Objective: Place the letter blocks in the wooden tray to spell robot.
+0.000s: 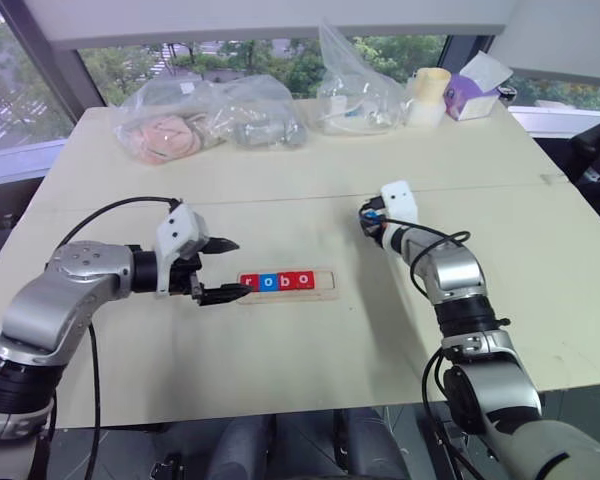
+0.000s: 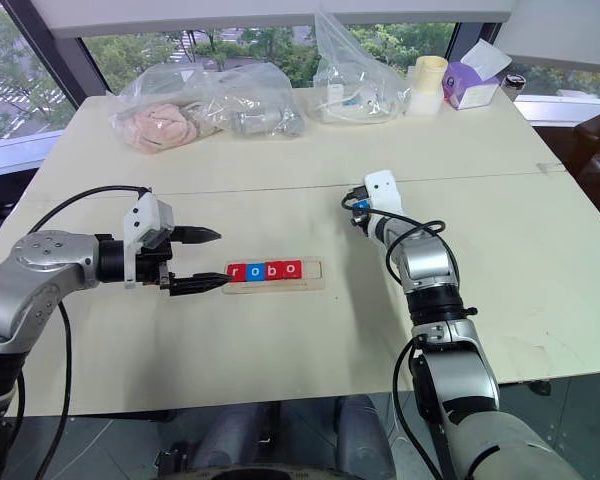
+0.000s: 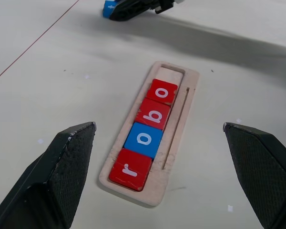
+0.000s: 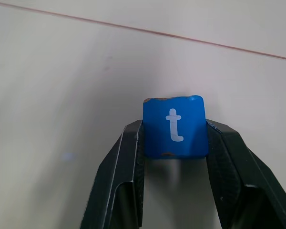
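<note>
The wooden tray (image 3: 183, 112) lies mid-table holding letter blocks: red r (image 3: 131, 169), blue o (image 3: 144, 139), red b (image 3: 153, 113) and red o (image 3: 162, 91); its last slot at the far end is bare. My left gripper (image 1: 223, 270) hovers open at the tray's left end, one finger on each side of it. To the right of the tray, low over the table, my right gripper (image 4: 174, 138) is shut on the blue t block (image 4: 174, 126), which sits between the fingertips with its letter facing up.
Along the table's far edge lie clear plastic bags (image 1: 205, 120) with soft items, a larger bag (image 1: 355, 85), a cream cup (image 1: 428, 95) and a tissue box (image 1: 477, 90). A seam line (image 1: 280, 198) crosses the tabletop behind the tray.
</note>
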### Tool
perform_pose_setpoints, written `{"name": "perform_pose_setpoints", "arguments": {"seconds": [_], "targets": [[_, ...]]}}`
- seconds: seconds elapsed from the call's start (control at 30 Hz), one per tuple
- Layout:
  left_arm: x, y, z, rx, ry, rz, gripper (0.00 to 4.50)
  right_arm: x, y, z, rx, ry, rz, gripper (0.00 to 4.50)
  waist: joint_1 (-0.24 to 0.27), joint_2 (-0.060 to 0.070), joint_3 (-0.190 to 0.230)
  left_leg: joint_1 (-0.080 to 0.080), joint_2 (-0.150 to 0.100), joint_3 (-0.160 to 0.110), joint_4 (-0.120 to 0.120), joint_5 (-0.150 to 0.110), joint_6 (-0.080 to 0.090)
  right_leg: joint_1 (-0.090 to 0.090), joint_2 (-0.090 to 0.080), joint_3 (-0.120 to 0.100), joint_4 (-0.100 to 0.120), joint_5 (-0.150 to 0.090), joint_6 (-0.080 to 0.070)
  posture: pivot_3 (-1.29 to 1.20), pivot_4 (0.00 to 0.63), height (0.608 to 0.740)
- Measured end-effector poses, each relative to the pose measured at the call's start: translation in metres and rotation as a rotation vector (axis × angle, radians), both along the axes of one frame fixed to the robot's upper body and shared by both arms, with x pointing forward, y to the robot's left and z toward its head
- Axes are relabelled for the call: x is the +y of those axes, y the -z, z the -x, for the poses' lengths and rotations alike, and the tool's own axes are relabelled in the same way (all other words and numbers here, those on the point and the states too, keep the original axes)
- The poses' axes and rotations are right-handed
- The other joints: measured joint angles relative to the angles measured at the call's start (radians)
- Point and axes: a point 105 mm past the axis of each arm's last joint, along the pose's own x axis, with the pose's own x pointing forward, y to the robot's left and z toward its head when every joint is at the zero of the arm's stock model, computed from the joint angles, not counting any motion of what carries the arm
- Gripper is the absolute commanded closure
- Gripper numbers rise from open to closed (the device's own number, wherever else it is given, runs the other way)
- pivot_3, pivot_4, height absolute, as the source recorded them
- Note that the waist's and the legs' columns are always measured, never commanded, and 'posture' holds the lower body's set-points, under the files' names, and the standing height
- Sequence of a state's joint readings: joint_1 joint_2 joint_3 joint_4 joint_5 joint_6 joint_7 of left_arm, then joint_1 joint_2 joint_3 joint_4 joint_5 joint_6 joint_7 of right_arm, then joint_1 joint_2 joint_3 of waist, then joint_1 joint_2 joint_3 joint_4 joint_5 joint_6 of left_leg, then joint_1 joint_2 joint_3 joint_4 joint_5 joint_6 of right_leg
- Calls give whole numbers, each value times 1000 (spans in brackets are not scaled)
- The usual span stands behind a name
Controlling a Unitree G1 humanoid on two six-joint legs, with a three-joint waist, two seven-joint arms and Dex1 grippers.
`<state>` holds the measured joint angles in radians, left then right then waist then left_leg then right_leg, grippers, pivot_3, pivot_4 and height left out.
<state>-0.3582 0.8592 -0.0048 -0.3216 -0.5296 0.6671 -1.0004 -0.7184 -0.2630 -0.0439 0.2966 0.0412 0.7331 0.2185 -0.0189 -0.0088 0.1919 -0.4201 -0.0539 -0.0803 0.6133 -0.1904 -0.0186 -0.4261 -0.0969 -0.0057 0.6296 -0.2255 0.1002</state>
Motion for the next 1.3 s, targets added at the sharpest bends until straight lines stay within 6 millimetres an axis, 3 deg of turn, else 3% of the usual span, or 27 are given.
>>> {"name": "perform_pose_setpoints", "arguments": {"seconds": [0.07, 0.13, 0.27, 0.37, 0.57, 0.77, 0.93, 1.0, 1.13, 1.3], "targets": [[-3, -1, 0, -9, 6, 10, 0, -9, -13, 7, -41, 58, -19, 3326, 4, 0, 0, 0, 1, -1, 0, 0, 0, 0, 0, 0, 0, 0, 0, 0, 150, 740], [-10, 0, 2, -20, 19, 35, 0, -16, -17, 29, -52, 121, -54, 3326, 8, 0, 0, -1, 1, -2, -1, 0, 0, 0, 0, 0, 0, -1, 1, 0, 150, 740], [-26, 7, 15, 11, 90, 53, 0, -7, 5, 81, 81, 145, -124, 3326, 0, 0, 0, -2, 1, -1, -1, 0, 0, -2, 0, 0, 0, -1, 0, 0, 150, 740], [-38, 12, 26, 42, 167, 45, 0, -1, 2, 100, 115, 141, -147, 3326, 1, 1, -1, 0, 1, -2, 0, 0, 0, 0, 0, 0, 0, -1, -1, 0, 150, 740], [-46, 26, 29, 91, 224, 18, 0, 18, 5, 121, 185, 107, -191, 3326, 3, 1, -1, -1, 1, -2, 0, 0, 0, -1, 0, 0, -1, -1, -1, 0, 150, 740], [-47, 28, 22, 86, 225, 12, 0, 34, 26, 140, 295, 92, -256, 3326, 4, 1, -1, -2, 1, -2, 0, 0, 0, -2, -1, 0, -1, -1, -1, 0, 150, 740], [-49, 24, 19, 68, 225, 8, 0, 35, 25, 139, 291, 94, -260, 796, 3, 1, -1, -2, 2, -2, -1, 0, 0, -2, -1, 0, -1, -1, -1, 0, 150, 740], [-50, 22, 18, 66, 223, 6, 0, 38, 24, 140, 288, 79, -262, 119, 3, 1, -1, -2, 2, -2, -1, 0, 0, -2, -1, 0, -1, -1, -1, 0, 150, 740], [-48, 23, 18, 79, 204, -1, 0, 30, 20, 138, 271, 61, -217, 119, 3, 1, -1, -3, 1, -2, 0, 0, 0, -2, -1, 0, -2, -1, 0, 0, 150, 740], [-43, 22, 17, 80, 189, -18, 0, -3, -15, 115, 150, -34, -91, 119, 4, 0, 0, -4, 1, -2, -1, 0, 0, -2, -1, -1, -5, -3, 3, 0, 150, 740]]}}
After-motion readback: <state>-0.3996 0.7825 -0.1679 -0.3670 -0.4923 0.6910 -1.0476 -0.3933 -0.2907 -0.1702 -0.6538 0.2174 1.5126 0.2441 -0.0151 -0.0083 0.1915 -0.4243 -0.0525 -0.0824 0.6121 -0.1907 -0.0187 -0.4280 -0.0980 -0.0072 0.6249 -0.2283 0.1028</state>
